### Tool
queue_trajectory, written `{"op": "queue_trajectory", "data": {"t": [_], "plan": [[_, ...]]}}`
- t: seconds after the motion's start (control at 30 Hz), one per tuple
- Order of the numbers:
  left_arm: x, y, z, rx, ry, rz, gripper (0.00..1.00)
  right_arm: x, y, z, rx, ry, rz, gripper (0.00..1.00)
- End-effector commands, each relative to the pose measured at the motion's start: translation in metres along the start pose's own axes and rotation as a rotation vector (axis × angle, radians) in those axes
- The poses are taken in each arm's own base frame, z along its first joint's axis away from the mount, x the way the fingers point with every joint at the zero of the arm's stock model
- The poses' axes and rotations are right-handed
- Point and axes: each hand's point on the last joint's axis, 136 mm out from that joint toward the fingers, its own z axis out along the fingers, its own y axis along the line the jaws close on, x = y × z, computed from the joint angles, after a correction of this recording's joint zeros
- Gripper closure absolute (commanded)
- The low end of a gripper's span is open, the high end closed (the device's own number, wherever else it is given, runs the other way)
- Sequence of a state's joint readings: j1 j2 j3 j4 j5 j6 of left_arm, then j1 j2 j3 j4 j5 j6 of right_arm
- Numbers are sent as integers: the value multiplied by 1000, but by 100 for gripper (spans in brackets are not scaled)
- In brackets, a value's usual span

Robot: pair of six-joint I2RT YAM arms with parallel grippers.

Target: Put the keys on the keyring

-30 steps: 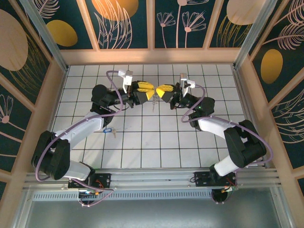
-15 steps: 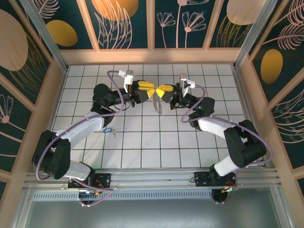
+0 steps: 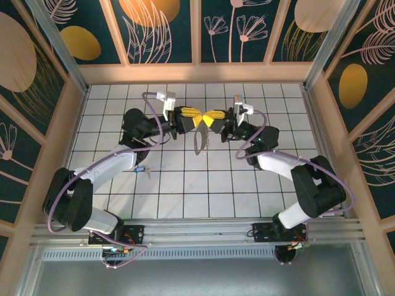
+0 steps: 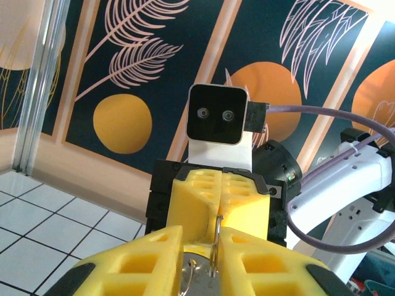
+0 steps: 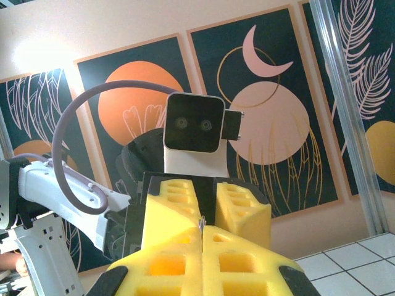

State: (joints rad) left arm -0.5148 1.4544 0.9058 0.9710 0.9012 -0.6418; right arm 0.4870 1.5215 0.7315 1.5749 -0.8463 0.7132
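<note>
From the overhead view I see both arms reaching in toward the upper middle of the frame. The left gripper and right gripper meet nose to nose, yellow fingers almost touching at the tips, above the white tiled bench.

The keyring hangs straight down from that meeting point as a smooth grey loop beside a thin chain. I cannot tell whether its lower end touches the tiles.

On my right wrist view the right gripper has its fingers pressed flat together, with a thin metal wire pinched at their tips. So I read it as clamped on the top of the keyring. Facing it, the left gripper shows a narrow dark gap between its fingers.

On the left wrist view the left gripper has the same wire sitting in that narrow slot. I cannot tell whether the fingers actually pinch it or just stand around it. Opposite, the right gripper shows only a hairline seam.

The keys lie flat on the bench at centre left, blue head showing. They are just beside the left forearm and well apart from the keyring.
</note>
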Motion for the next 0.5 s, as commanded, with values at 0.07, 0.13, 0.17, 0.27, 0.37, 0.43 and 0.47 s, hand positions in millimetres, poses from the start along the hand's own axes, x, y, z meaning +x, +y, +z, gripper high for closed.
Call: {"op": "queue_trajectory", "data": {"t": [0.07,0.13,0.17,0.27,0.37,0.43,0.47], "plan": [[-3,-2,6,10,10,39,86,-17,23,3,-74,-39,-95,100],[-4,-3,6,6,6,43,89,-17,23,3,-73,-38,-96,100],[-4,-2,6,4,5,43,91,-16,23,3,-72,-36,-95,100],[-5,-1,5,-8,0,46,100,-17,22,2,-59,-32,-94,100],[-6,0,4,-26,2,56,100,-23,13,-9,8,-41,-80,69],[-6,0,4,-35,12,66,100,-31,9,-20,62,-54,-81,53],[-6,0,4,-37,18,72,100,-34,6,-26,95,-52,-75,49]]}}
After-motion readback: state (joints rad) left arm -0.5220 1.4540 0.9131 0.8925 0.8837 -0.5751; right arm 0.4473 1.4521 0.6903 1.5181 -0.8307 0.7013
